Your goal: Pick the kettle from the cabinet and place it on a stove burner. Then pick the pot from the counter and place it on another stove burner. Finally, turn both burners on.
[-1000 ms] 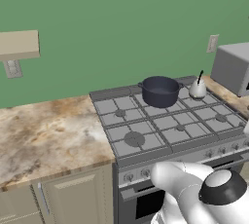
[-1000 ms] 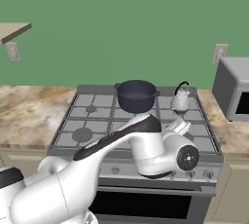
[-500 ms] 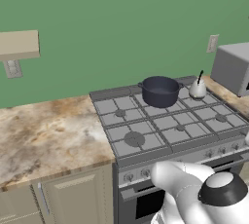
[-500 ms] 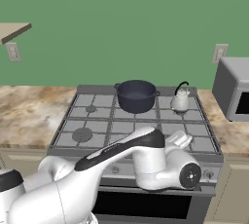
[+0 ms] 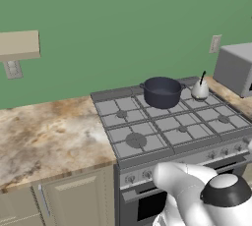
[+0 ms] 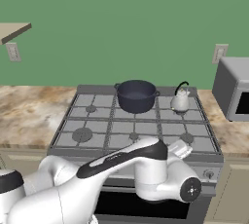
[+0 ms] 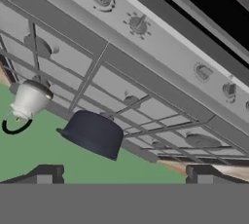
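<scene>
The dark navy pot (image 5: 162, 92) (image 6: 136, 95) sits on the back middle burner of the grey range (image 5: 142, 158). Beside it to the right, the small silver kettle (image 5: 200, 89) (image 6: 180, 101) rests on the back right burner. The hand view is rolled upside down and looks across the range from its front: pot (image 7: 93, 133), kettle (image 7: 29, 100), and a row of control knobs (image 7: 138, 23) on the front panel. My gripper (image 7: 124, 175) is open, its fingertips (image 7: 46, 174) wide apart with nothing between them. The arm's wrist (image 6: 179, 149) is low at the stove's front edge.
The marbled counter (image 5: 44, 136) (image 6: 24, 111) lies left of the range, with the beige cabinet shelf (image 5: 19, 45) (image 6: 14, 29) above it. A grey microwave (image 5: 238, 68) (image 6: 236, 89) stands right of the stove. Front burners (image 5: 135, 140) carry nothing.
The arm has swung lower at the stove's front. Pot and kettle have stayed in place.
</scene>
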### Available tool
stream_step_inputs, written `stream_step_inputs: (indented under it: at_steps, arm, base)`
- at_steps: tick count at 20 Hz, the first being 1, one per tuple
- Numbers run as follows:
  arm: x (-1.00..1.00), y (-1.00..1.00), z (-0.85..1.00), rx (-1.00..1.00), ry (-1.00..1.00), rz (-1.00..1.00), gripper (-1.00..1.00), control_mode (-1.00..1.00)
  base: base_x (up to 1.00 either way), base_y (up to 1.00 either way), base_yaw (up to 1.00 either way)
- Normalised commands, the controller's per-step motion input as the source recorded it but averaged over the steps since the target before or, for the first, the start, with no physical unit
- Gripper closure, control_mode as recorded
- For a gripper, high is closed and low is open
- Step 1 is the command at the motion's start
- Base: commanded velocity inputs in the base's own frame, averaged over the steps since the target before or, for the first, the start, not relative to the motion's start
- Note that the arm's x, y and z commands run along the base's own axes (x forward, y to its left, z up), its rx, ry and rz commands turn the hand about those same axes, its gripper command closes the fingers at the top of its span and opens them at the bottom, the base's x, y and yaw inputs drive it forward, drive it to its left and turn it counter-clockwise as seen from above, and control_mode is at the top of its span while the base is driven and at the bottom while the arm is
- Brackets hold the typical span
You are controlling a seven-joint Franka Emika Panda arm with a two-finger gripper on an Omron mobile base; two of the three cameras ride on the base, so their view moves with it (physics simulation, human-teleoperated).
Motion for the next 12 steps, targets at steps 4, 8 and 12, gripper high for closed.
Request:
stream_step_inputs:
  at_steps: [4, 8, 12]
  arm:
    - [-0.11, 0.00, -0.24, 0.08, 0.00, 0.00, -1.00, -1.00]
    - [-0.07, -0.01, -0.24, 0.10, 0.00, -0.01, -1.00, -1.00]
    - [-0.09, -0.01, -0.24, 0.10, 0.00, -0.01, -1.00, -1.00]
  base:
    - [0.00, 0.00, 0.00]
    - [0.00, 0.00, 0.00]
    - [0.00, 0.00, 0.00]
